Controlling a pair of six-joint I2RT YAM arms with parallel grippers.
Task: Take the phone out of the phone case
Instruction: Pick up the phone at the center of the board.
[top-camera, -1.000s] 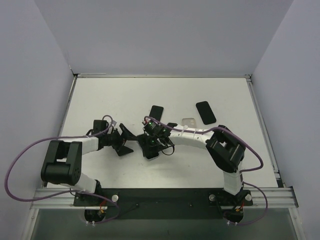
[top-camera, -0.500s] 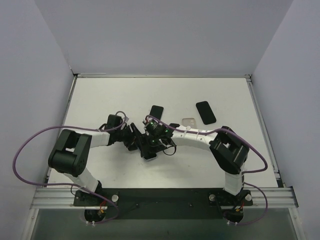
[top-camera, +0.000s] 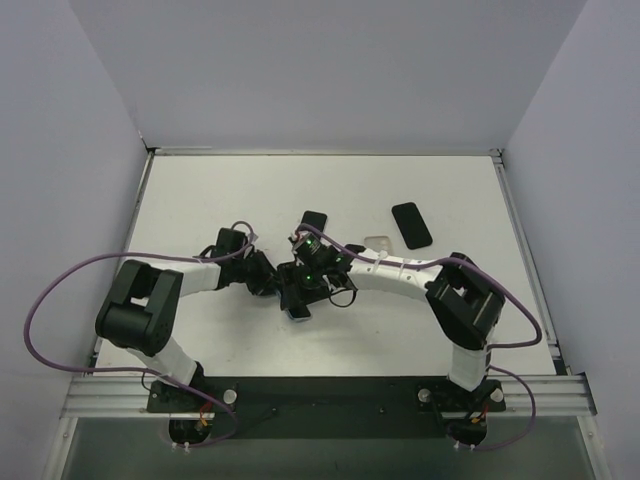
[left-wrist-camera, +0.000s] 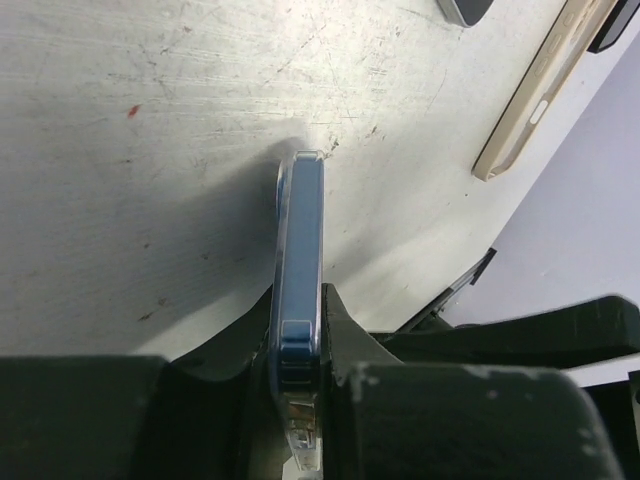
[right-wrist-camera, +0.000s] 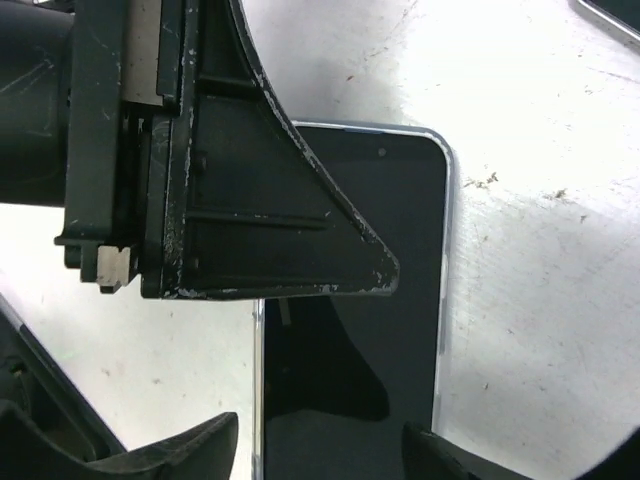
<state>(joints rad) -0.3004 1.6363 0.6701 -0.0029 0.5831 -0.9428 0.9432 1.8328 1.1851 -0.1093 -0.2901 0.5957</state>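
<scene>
A blue phone in a clear phone case shows edge-on in the left wrist view, above the white table. My left gripper is shut on its broad faces, one jaw on each side. In the right wrist view the phone's black screen faces the camera. My right gripper straddles its width, a finger at each long edge, partly open. One left finger lies across the screen's upper part. From above, both grippers meet at the phone near the table's middle.
A black phone lies just behind the grippers and another further right. An empty clear case lies between them and shows as a pale case in the left wrist view. Light grey walls enclose the table.
My left arm swung right to the phone and its jaws closed from wide open onto the phone's faces. The right gripper stayed partly open and rose slightly.
</scene>
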